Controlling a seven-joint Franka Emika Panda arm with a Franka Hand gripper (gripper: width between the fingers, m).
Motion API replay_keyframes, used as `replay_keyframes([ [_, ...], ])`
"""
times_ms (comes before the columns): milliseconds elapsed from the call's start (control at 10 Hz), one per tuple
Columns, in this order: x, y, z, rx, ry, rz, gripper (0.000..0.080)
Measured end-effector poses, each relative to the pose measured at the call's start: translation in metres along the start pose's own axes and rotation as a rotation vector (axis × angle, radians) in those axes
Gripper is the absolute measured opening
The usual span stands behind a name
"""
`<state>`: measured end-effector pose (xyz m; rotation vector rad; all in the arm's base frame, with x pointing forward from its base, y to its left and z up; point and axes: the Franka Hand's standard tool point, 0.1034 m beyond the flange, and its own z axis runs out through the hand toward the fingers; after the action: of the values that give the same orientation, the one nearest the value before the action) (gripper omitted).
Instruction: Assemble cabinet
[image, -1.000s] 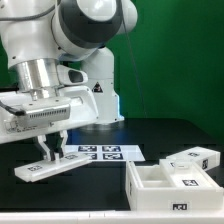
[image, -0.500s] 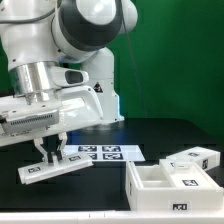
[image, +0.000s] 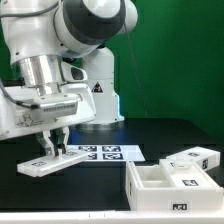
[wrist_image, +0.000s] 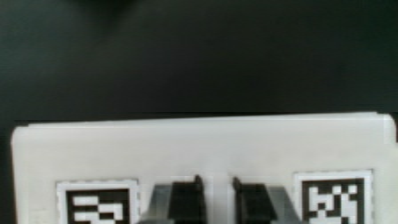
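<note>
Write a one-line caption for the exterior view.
Gripper grips a flat white panel beside the marker board; the open cabinet body sits at the exterior view's right.

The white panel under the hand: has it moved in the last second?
Yes, slightly: the panel has risen.
</note>
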<state>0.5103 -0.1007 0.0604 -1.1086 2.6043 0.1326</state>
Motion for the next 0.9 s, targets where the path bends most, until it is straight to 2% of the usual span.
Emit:
replay_keyframes([
  [300, 0.000, 0.001, 0.000, -0.003, 0.013, -0.233, 0.0064],
  [400, -0.009, 0.003, -0.004, 0.016, 0.054, -0.435, 0.0064],
  [500, -0.014, 0.010, -0.010, 0.047, 0.080, -0.664, 0.0064],
  [600, -0.020, 0.023, -0.015, 0.043, 0.078, -0.823, 0.0064],
  [700, -0.028, 0.030, -0.020, 0.054, 0.083, -0.900, 0.0064],
  [800, -0.033, 0.034, -0.020, 0.047, 0.096, -0.945, 0.0064],
  [900, -0.030, 0.033, -0.019, 0.041, 0.102, -1.023, 0.0064],
])
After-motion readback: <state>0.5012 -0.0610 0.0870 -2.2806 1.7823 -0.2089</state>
